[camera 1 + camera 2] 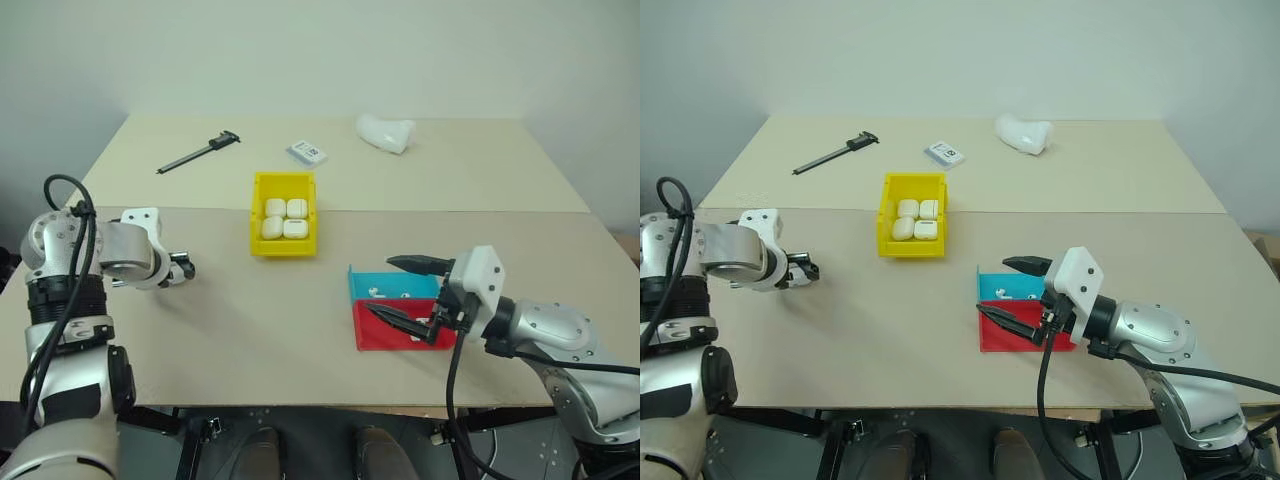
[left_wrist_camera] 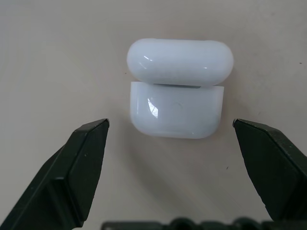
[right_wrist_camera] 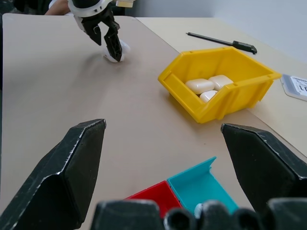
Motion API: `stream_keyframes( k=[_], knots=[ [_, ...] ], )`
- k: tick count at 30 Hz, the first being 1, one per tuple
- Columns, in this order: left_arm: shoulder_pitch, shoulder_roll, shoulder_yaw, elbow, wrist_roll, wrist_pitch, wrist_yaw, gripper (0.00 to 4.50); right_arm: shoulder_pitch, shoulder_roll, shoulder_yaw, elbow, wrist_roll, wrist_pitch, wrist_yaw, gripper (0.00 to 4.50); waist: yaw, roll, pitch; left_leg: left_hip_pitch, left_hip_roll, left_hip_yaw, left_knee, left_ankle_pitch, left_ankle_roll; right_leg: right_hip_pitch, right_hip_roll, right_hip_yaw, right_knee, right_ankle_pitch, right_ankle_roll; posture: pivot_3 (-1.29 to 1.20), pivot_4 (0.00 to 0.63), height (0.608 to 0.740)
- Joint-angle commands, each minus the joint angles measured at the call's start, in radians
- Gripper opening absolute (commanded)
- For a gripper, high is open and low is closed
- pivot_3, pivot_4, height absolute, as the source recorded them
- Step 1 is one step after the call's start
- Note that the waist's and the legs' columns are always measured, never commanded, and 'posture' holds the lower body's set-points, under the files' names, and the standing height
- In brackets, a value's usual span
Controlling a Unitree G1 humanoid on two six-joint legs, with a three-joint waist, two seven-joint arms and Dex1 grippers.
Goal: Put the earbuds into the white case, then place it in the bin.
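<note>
Your left tool (image 2: pixel 170 143) hangs over the bench (image 1: pixel 300 330) with its two black fingers spread wide, released, on either side of the white case (image 2: pixel 176 88) without touching it. The case lies flat on the bench, lid slightly ajar. Your right tool (image 1: pixel 405 292) is also released, grasping nothing, above the blue tray (image 1: pixel 390 285) and red tray (image 1: pixel 385 335). The yellow bin (image 1: pixel 284 212) between them holds four white cases. You see two earbuds (image 3: pixel 198 209) in the blue tray
</note>
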Motion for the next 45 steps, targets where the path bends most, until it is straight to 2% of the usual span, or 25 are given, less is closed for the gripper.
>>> stream_keyframes(
  k=[1,21,26,29,33,34,38,41,43,45],
  knots=[
    [-0.038,-0.023,0.015,0.019,0.081,0.003,-0.065,4.5,-0.012,-0.006,-0.027,-0.042,0.025,0.002,0.001,4.45,0.0,0.0,0.0,0.0,0.0,0.0,0.0,0.0,0.0,0.0,0.0,0.0,0.0,0.0,0.0,0.0,0.15,0.74],
    [-0.128,-0.067,-0.009,0.072,0.493,0.003,-0.389,4.5,0.01,-0.014,-0.043,-0.07,0.036,0.011,-0.013,4.45,-0.002,0.0,0.0,-0.001,0.0,0.0,0.0,0.0,0.0,0.0,0.0,0.0,0.0,0.0,0.0,0.0,0.15,0.74],
    [-0.106,-0.074,-0.055,0.057,0.562,0.003,-0.462,4.5,0.012,-0.015,-0.042,-0.072,0.034,0.009,-0.016,4.45,-0.002,0.0,0.0,-0.001,0.0,0.0,0.0,0.0,0.0,0.0,0.0,-0.001,0.0,0.0,0.0,0.0,0.15,0.74],
    [-0.104,-0.086,-0.036,0.041,0.602,0.003,-0.489,3.95,0.02,-0.016,-0.044,-0.079,0.032,0.008,-0.019,4.5,-0.002,0.0,0.0,0.0,0.0,0.0,0.0,0.0,0.0,0.0,0.0,0.0,0.0,0.0,0.0,0.0,0.15,0.74],
    [-0.101,-0.087,-0.032,0.027,0.653,0.003,-0.518,2.8,0.024,-0.016,-0.044,-0.083,0.03,0.006,-0.021,4.5,-0.004,0.0,0.0,-0.001,0.0,0.0,0.0,0.0,0.0,0.0,0.0,0.0,0.0,0.0,0.0,0.0,0.15,0.74],
    [-0.099,-0.085,-0.03,0.021,0.662,0.003,-0.529,2.77,0.025,-0.016,-0.044,-0.084,0.03,0.005,-0.021,4.5,-0.004,0.0,0.0,-0.001,0.0,-0.001,0.0,0.0,0.0,0.0,0.0,0.0,0.0,0.0,0.0,0.0,0.15,0.74],
    [-0.072,-0.074,-0.026,-0.057,0.693,0.003,-0.557,2.77,0.027,-0.015,-0.043,-0.082,0.029,0.002,-0.021,4.5,-0.005,0.0,0.0,-0.001,0.0,-0.001,0.0,0.0,0.0,0.0,0.0,0.0,0.0,0.0,0.0,0.0,0.15,0.74],
    [-0.006,-0.054,0.008,-0.235,0.676,-0.024,-0.623,2.77,0.032,-0.016,-0.044,-0.08,0.026,-0.001,-0.02,4.5,-0.005,0.0,0.0,-0.001,0.0,-0.001,0.0,0.0,0.0,-0.001,0.0,0.0,0.0,0.0,0.0,0.0,0.15,0.74],
    [0.105,-0.024,0.008,-0.421,0.653,-0.195,-0.722,2.77,0.037,-0.018,-0.049,-0.078,0.027,-0.003,-0.016,4.5,-0.007,0.0,0.0,-0.002,0.001,-0.002,0.0,0.0,0.0,-0.002,0.0,0.001,0.0,0.0,0.0,0.0,0.15,0.74],
    [0.192,-0.046,0.037,-0.544,0.658,-0.377,-0.773,2.77,0.038,-0.017,-0.05,-0.074,0.026,-0.004,-0.015,4.5,-0.005,0.0,0.0,-0.002,0.002,-0.002,-0.001,0.0,0.0,-0.003,0.0,0.002,0.001,0.0,0.0,0.0,0.15,0.74]
  ],
)
